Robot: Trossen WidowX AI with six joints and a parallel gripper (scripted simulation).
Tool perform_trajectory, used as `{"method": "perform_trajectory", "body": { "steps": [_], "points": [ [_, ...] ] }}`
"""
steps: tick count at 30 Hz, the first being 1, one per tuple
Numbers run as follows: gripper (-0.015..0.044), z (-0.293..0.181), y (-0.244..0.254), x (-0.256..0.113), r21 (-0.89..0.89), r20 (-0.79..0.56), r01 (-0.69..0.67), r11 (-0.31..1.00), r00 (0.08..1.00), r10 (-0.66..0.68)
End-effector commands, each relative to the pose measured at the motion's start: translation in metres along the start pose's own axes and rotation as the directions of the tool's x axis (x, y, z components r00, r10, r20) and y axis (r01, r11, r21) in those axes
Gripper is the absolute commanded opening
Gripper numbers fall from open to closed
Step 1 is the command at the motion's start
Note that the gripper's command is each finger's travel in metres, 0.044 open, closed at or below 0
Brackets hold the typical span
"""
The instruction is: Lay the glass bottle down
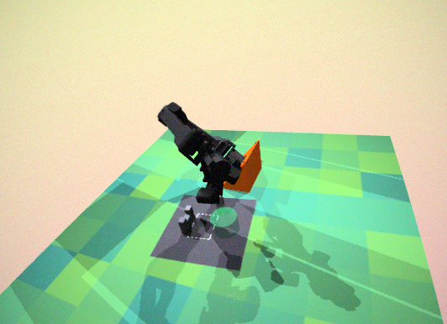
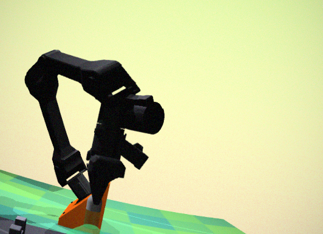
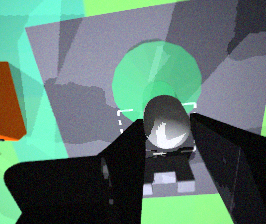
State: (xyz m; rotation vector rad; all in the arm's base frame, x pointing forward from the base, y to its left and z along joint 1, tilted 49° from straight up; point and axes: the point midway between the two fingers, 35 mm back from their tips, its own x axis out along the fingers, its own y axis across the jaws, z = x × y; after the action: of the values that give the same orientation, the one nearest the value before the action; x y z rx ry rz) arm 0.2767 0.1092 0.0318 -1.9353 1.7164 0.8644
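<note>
Glass bottle (image 1: 223, 216) (image 2: 91, 217) (image 3: 156, 65) upright on the grey mat (image 1: 168, 250) (image 2: 36, 231) (image 3: 84, 110), cap end pinched by the gripper (image 1: 220, 198) (image 2: 96, 203) (image 3: 166, 122); long axis near vertical, to be tipped neck-first toward the U-shaped rest (image 1: 185, 225) (image 2: 20, 223) (image 3: 165, 178)

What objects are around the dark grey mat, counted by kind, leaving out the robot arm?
Glass bottles: 1
Grey U-shaped rests: 1
Dashed outlines: 1
Orange wedges: 1
Total: 4
</note>
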Motion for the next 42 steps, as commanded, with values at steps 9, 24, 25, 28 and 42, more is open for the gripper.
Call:
{"method": "perform_trajectory", "body": {
  "steps": [9,24,25,28,42],
  "points": [
    [0.0125,-0.013,0.000,-0.003,-0.001,0.004,-0.002,1.000,1.000,0.002],
    [0.0125,-0.019,0.000,-0.005,-0.003,0.020,-0.008,1.000,1.000,0.008],
    [0.0125,-0.019,0.000,-0.005,-0.003,0.022,-0.009,1.000,1.000,0.009],
    [0.0125,-0.020,0.000,-0.005,-0.004,0.025,-0.010,1.000,1.000,0.010],
    [0.0125,-0.026,0.000,-0.006,-0.007,0.041,-0.016,1.000,0.999,0.016]
  ]
}}
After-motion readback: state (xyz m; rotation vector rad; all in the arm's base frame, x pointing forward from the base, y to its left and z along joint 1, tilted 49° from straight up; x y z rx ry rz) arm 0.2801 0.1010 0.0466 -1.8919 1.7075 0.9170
